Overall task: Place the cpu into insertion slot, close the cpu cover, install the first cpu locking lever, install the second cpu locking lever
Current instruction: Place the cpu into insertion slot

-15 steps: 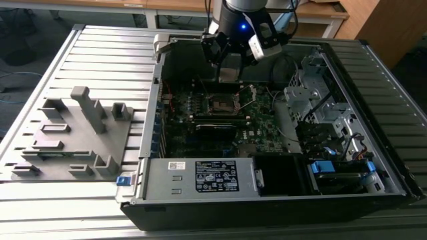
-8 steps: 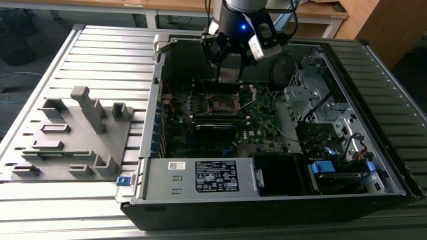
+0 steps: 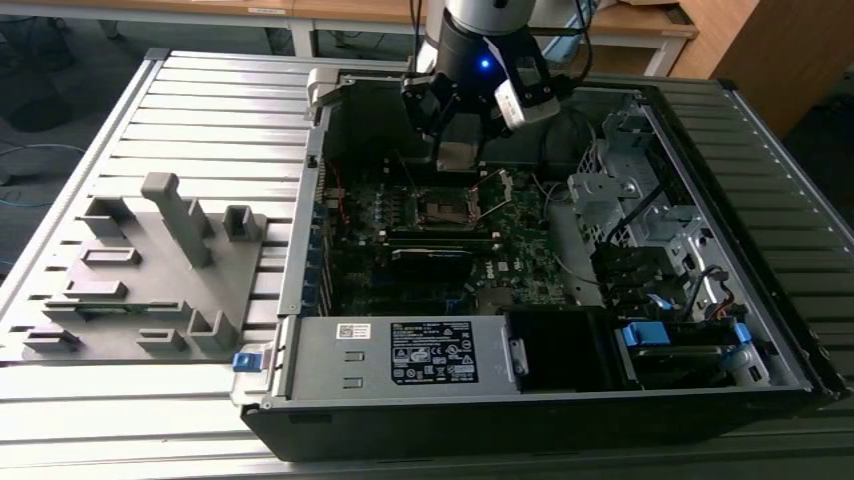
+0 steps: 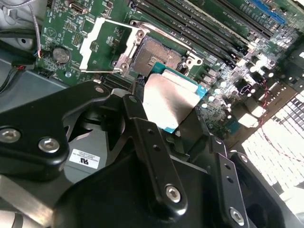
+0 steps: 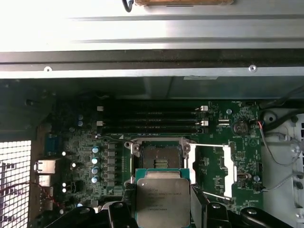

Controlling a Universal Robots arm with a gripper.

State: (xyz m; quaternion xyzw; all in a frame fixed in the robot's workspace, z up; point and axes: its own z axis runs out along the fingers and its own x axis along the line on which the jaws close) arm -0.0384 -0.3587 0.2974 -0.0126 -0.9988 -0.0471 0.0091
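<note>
Step in hand, as I read it: seating the cpu [image 5: 163, 195] in the insertion slot [image 5: 158, 159]. The gripper [image 5: 163, 213] is clamped on the chip, one finger on each of two opposite edges, with the grey metal face towards the first wrist camera. The chip hangs above the motherboard [image 3: 400, 265] inside the open computer case [image 3: 304, 190]. It is close over the slot but not in it, and the slot's contact field lies bare. The cpu cover [image 4: 102, 45] is folded back flat beside the slot, so nothing overhangs the opening. Judgement on doing this well: the chip's edges look roughly parallel to the slot frame in the first wrist view, and that squareness should be held all the way down. I cannot tell from here whether the chip is level with the board, so tilt is the thing to check; a corner going in first could bend contacts. The descent should be straight and slow with no sideways drag across the contact field. The orientation notches and corner mark are too small to make out, so I cannot confirm the keying. The fingers [image 4: 142, 137] straddle the chip and must clear the slot frame and the memory slots [image 5: 152, 121] just beyond it.
</note>
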